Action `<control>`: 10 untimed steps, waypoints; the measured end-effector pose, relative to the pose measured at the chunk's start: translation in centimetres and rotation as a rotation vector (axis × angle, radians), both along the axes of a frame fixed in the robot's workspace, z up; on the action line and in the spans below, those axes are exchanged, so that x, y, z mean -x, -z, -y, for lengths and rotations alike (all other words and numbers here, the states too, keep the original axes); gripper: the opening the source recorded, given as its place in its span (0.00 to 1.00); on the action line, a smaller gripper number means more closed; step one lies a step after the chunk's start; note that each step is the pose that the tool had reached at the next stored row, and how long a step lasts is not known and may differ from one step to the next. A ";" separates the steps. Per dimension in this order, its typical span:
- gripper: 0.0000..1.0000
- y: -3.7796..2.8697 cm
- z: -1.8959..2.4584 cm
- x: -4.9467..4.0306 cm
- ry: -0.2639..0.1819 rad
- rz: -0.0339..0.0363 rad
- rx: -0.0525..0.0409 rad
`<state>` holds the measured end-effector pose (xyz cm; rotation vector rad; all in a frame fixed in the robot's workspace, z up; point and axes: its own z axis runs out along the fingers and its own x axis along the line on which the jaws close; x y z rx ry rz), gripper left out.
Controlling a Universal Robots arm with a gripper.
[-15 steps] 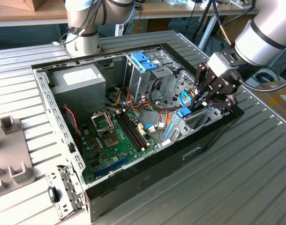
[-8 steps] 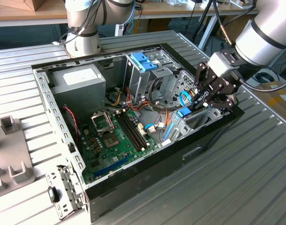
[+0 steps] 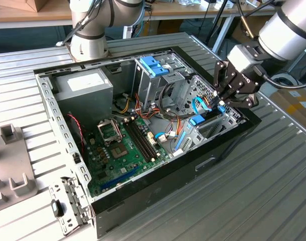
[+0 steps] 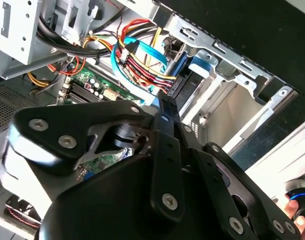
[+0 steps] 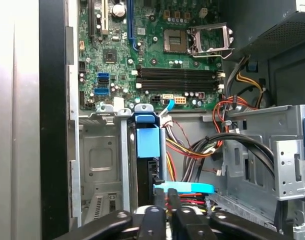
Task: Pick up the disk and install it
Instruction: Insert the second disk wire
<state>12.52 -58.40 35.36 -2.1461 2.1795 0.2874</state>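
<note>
An open computer case lies on a slatted metal table. The black gripper hangs over the case's corner nearest the exterior view's right, above the drive bay. The disk stands on edge in that bay, its light blue frame upward, beside the green motherboard. The fingers appear closed together; whether they pinch anything cannot be told

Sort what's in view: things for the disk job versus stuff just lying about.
Job: disk, gripper, drive bay.
Lying about: power-supply box, motherboard, blue handle, grey brackets.
</note>
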 end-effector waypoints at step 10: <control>0.10 0.54 0.00 -0.99 0.000 -0.0155 0.0002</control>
